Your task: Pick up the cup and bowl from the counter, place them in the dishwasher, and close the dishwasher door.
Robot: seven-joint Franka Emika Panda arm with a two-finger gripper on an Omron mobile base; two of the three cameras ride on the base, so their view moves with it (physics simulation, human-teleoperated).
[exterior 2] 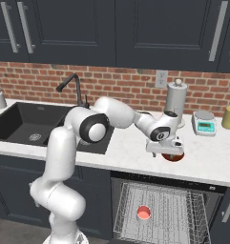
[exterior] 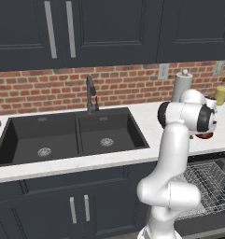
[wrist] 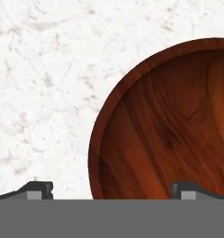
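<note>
Brick wall and dark cabinets sat behind the white marble counter [exterior 2: 135, 152], with a black double sink [exterior: 72, 133] on the left. Over on the right, the gripper [exterior 2: 166, 148] hung just above the bowl [exterior 2: 173, 156], jaws spread wide and holding nothing. From the hand view its 2 fingertips [wrist: 39, 189] straddled the bowl's near-left rim. Below the counter, the dishwasher [exterior 2: 183, 188] stood open, and the cup [exterior 2: 143, 213] sat in its wire rack [exterior 2: 183, 214].
</note>
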